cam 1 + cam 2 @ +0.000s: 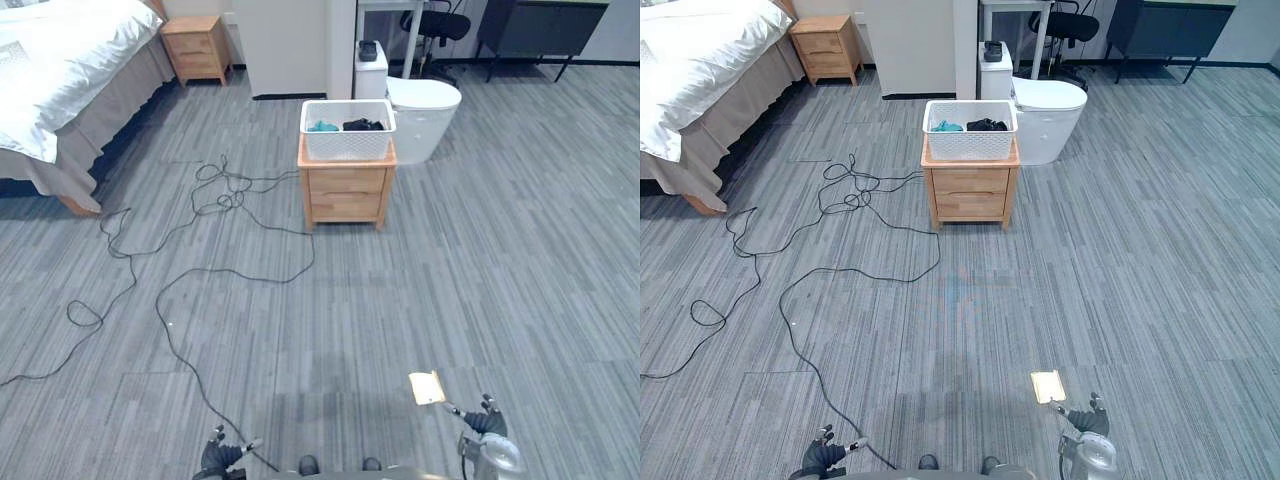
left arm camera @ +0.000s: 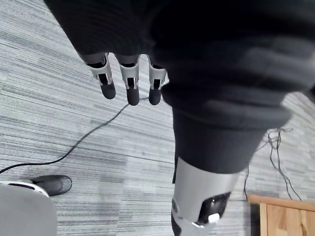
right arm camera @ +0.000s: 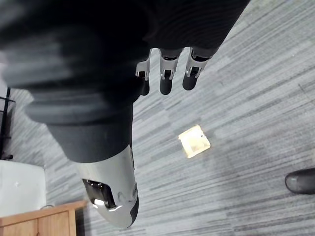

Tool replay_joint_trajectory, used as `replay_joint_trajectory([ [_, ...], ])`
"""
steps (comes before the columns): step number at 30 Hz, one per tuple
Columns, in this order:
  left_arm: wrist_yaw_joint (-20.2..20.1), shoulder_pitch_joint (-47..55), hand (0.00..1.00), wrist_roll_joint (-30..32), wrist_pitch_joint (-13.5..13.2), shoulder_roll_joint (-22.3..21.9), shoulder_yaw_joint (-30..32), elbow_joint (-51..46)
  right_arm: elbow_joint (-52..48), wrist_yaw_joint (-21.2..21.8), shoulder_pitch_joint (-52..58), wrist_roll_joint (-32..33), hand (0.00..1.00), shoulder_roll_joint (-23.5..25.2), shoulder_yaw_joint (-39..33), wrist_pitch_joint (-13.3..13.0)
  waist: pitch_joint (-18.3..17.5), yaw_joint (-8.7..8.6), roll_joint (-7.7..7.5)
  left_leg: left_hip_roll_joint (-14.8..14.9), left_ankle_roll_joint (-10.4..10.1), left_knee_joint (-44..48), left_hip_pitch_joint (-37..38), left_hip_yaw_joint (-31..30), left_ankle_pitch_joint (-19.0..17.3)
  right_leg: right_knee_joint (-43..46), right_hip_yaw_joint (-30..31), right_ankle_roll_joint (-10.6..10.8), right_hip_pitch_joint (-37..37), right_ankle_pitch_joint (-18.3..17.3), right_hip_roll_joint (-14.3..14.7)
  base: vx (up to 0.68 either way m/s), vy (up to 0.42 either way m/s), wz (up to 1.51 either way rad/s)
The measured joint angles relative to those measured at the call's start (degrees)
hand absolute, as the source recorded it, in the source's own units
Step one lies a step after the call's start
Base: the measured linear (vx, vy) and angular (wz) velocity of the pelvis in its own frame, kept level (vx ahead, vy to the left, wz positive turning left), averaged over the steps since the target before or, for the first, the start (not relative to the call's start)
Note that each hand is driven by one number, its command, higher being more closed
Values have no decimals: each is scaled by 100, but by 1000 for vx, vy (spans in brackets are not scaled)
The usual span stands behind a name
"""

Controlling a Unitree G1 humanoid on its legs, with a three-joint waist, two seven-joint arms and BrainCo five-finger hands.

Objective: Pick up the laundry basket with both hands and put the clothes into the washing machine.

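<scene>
**Two Empty Hands, a Basket Well Out of Reach**

Both of the robot's hands hang low with nothing in them. The left hand (image 2: 128, 81) and the right hand (image 3: 167, 73) each show fingers straight and relaxed above the grey floor (image 2: 59, 128), well apart from the table (image 1: 346, 195). On top of that small wooden table sits the white laundry basket (image 1: 348, 145), upright and square to its edges. A teal garment (image 1: 322, 126) and a black garment (image 1: 364, 125) lie inside it.

Raised on the table, the basket's rim likely sits at a height where two hands can take it from either side without a deep stoop. Just behind the table and to its right stands a white toilet. A small yellowish slip (image 1: 427, 387) lies on the floor well in front of the table, near the right hand.

Judged from this, the task has not begun. The approach to the table comes first, and the hands look loose and low, as suits walking.
</scene>
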Motion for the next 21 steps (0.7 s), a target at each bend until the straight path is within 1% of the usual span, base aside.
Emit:
replay_joint_trajectory([
  [7,-7,-1,0,33,-4,8,-65,-92,-312,96,-37,-230,0,-5,33,-50,4,1,-5,8,-29,4,-21,45,-47,-31,48,1,-11,-1,10,-3,-9,-4],
  [14,-16,-1,0,43,-15,79,-239,-438,-640,103,-36,-465,0,-7,128,-71,32,10,3,13,-31,8,-104,164,-69,-12,155,2,-108,-1,12,-11,-8,-6],
  [17,-15,9,0,49,-14,89,-242,-573,-815,102,20,-486,0,-14,136,-88,44,11,8,15,-51,9,-114,184,-130,1,179,34,-137,-26,12,-15,-10,-5],
  [19,-14,16,0,49,-14,93,-242,-729,-947,96,32,-540,0,-25,205,-93,48,11,11,18,-23,25,-196,204,-152,39,187,68,-230,-53,9,-8,-8,-5],
  [21,-13,0,0,49,-20,119,-241,-1040,-1101,97,5,-656,0,-50,374,-114,75,41,-27,47,13,443,-549,292,-387,217,221,68,-498,-118,-20,31,4,-15],
])
